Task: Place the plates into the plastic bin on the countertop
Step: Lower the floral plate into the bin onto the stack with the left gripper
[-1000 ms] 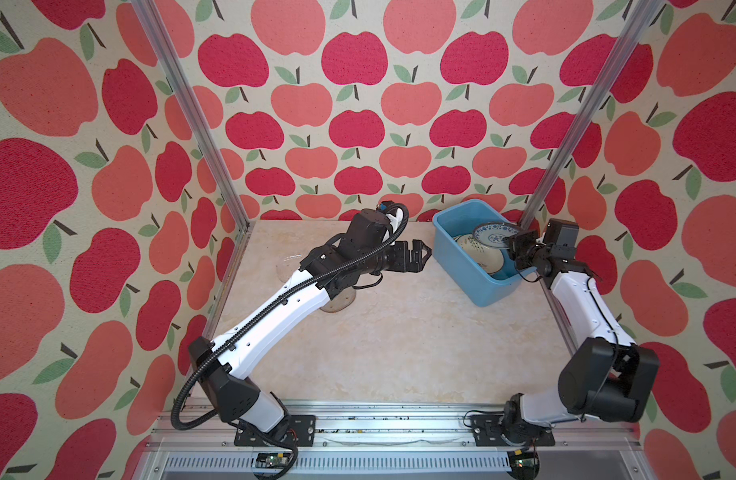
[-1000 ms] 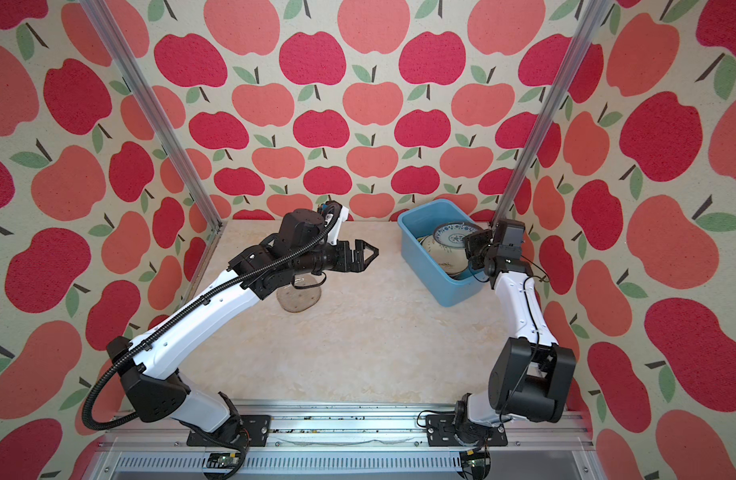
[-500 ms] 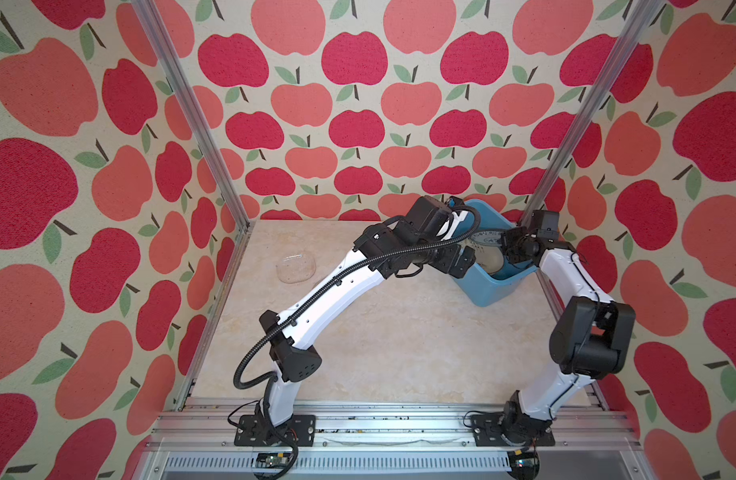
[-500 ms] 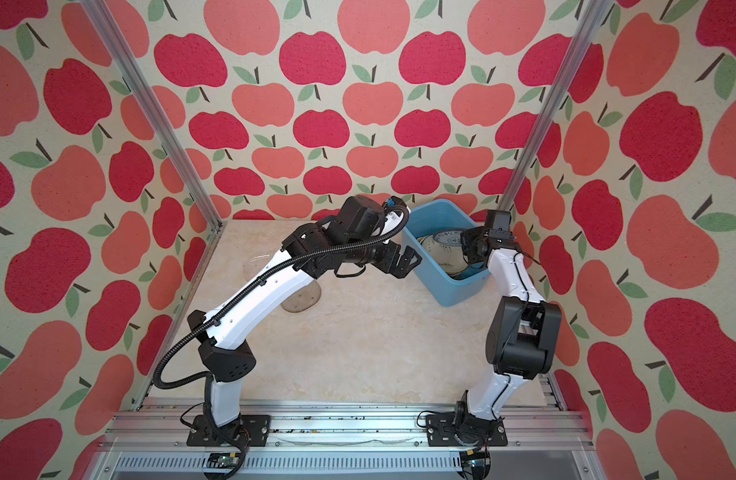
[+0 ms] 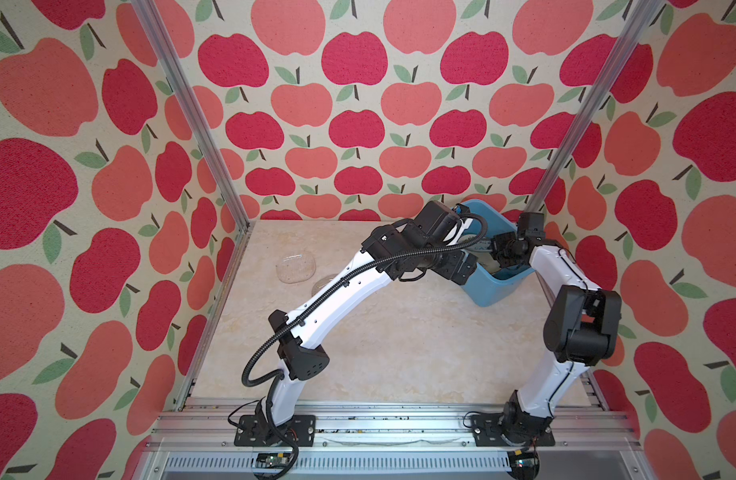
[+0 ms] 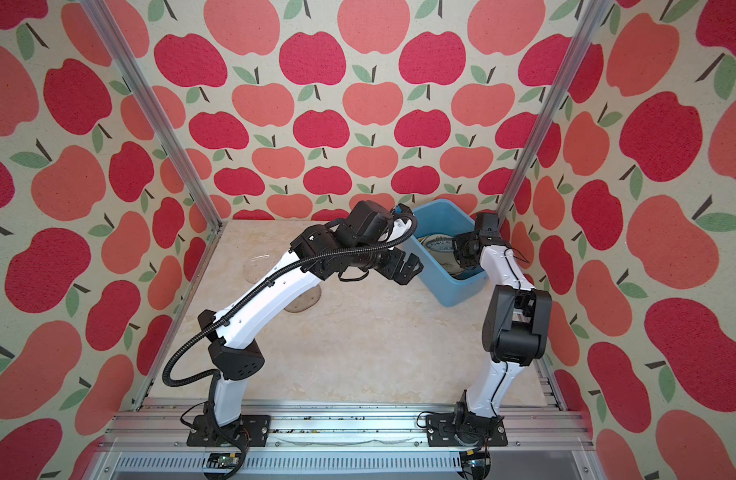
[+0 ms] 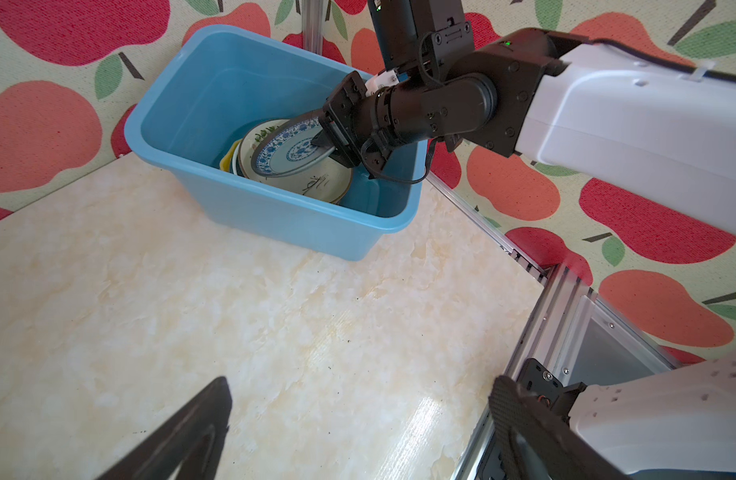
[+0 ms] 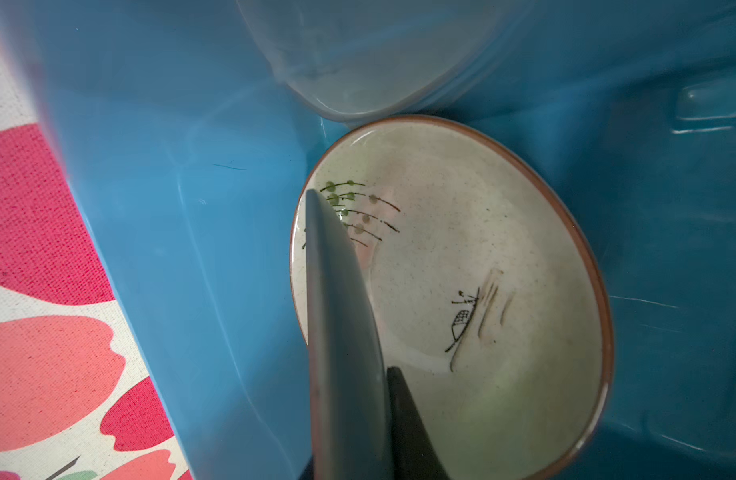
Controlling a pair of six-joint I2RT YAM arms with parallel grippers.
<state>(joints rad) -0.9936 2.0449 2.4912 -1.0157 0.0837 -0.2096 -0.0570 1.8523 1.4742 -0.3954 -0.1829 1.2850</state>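
Observation:
The light blue plastic bin [image 5: 495,291] [image 6: 453,291] [image 7: 275,208] stands at the back right of the countertop [image 5: 399,340]. My right gripper [image 5: 497,249] [image 7: 329,145] [image 8: 358,374] reaches into it, shut on the rim of the small blue-patterned plate [image 7: 287,151] [image 8: 341,332]. That plate is tilted over the cream plate with the plant drawing [image 7: 316,183] [image 8: 482,270], which tops a stack; a yellow edge [image 7: 227,160] shows below. My left gripper [image 5: 462,270] [image 6: 408,270] [image 7: 358,415] hangs open and empty beside the bin's left wall. Two clear glass plates [image 5: 295,268] [image 6: 304,301] lie on the countertop's left part.
Apple-patterned walls and aluminium posts close in the countertop on three sides. A rail [image 7: 566,299] runs along its right edge close to the bin. My left arm [image 5: 337,299] arches over one glass plate. A pale plate [image 8: 358,54] leans inside the bin, blurred.
My left arm has swung right from above the glass plates to the bin's left wall, gripper still open. The right gripper has lowered the blue-patterned plate further into the bin.

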